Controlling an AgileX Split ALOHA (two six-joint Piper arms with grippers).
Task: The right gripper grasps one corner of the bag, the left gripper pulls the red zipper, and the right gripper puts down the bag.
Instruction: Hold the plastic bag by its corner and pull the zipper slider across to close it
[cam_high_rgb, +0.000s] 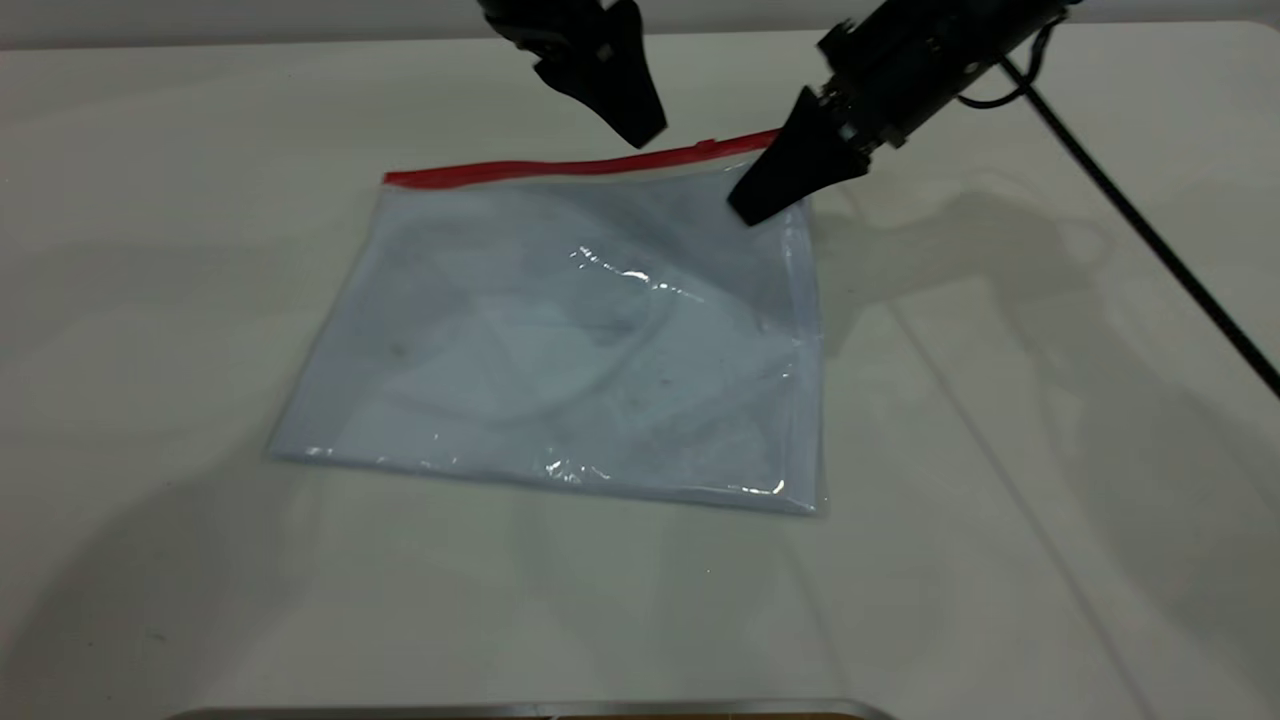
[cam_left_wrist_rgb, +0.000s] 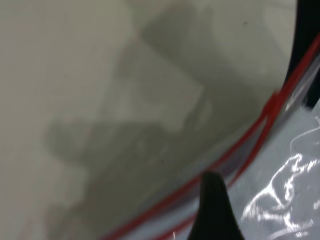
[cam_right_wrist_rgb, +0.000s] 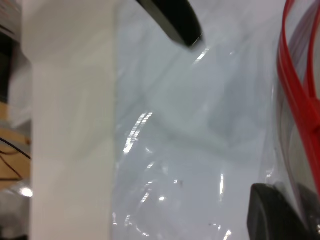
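Note:
The bag (cam_high_rgb: 570, 330) lies flat on the white table, clear and crinkly. The red zipper (cam_high_rgb: 560, 168) runs along its far edge. My right gripper (cam_high_rgb: 748, 208) is at the bag's far right corner and is shut on it; in the right wrist view (cam_right_wrist_rgb: 290, 197) the plastic sits between its jaws beside the red strip (cam_right_wrist_rgb: 295, 85). That corner is raised slightly. My left gripper (cam_high_rgb: 645, 132) hovers just above the zipper, left of the right gripper. In the left wrist view its tip (cam_left_wrist_rgb: 214, 182) is over the strip (cam_left_wrist_rgb: 240, 150), near a small red slider (cam_left_wrist_rgb: 273, 101).
A black cable (cam_high_rgb: 1150, 240) trails from the right arm across the table's right side. A metal edge (cam_high_rgb: 520, 710) runs along the near side. The left gripper also shows in the right wrist view (cam_right_wrist_rgb: 175, 20), above the bag.

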